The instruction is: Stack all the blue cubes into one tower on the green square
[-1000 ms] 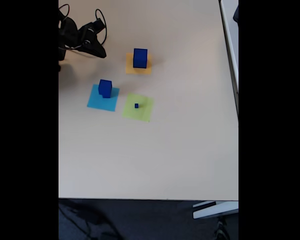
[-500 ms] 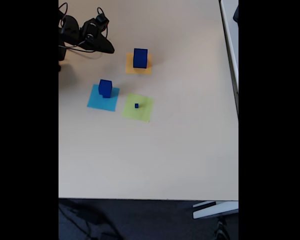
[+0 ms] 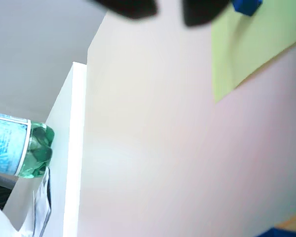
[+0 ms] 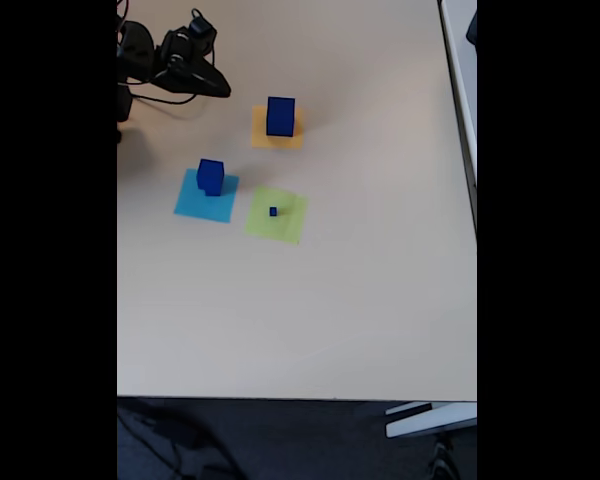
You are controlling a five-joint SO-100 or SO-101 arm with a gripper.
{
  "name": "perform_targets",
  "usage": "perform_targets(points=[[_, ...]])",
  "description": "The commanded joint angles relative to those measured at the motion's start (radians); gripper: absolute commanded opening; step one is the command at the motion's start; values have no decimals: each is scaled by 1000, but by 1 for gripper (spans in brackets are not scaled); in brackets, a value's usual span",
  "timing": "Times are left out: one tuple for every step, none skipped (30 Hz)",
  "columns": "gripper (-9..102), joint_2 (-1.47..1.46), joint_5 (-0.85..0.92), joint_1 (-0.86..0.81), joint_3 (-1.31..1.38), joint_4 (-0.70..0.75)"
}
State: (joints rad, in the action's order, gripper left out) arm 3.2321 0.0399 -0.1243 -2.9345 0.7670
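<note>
Overall, in the fixed view the pale table (image 4: 360, 300) has wide bare room across its near half and right side; its near edge runs straight along the bottom and its right edge along a white strip. The three paper squares cluster left of centre toward the far side. The green square (image 4: 276, 214) carries the tiny blue cube (image 4: 273, 211) near its middle. The light-blue square (image 4: 206, 195), just left of it, carries a medium blue cube (image 4: 211, 176). The orange square (image 4: 277, 128), farther back, carries the largest blue cube (image 4: 280, 116). The arm sits at the far-left corner, reaching right, gripper (image 4: 215, 88) above bare table left of the orange square, touching nothing. Cannot tell whether its jaws are parted or closed. The wrist view shows a green bottle (image 3: 19, 150) beyond the table edge.
</note>
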Motion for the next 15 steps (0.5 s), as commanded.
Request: perform_targets(points=[[0,-118,9,-20,233,80],[0,-155,0,-20,285,106],[0,-193,-9,-20,334,127],[0,-232,-20,-20,374,141],[0,-268,-26,-20,407,144],[0,-299,-25,-21,430,144],[0,-321,-20,-26,448,144],[0,-337,-31,-32,466,143],[0,-354,-46,-34,482,137],[0,-371,-55,-29,500,132],[0,-393,-66,-23,520,126],[0,-420,-74,-15,548,123],[0,-448,-75,-9,578,123],[0,-476,-75,-6,611,123],[0,-505,-60,0,641,123]])
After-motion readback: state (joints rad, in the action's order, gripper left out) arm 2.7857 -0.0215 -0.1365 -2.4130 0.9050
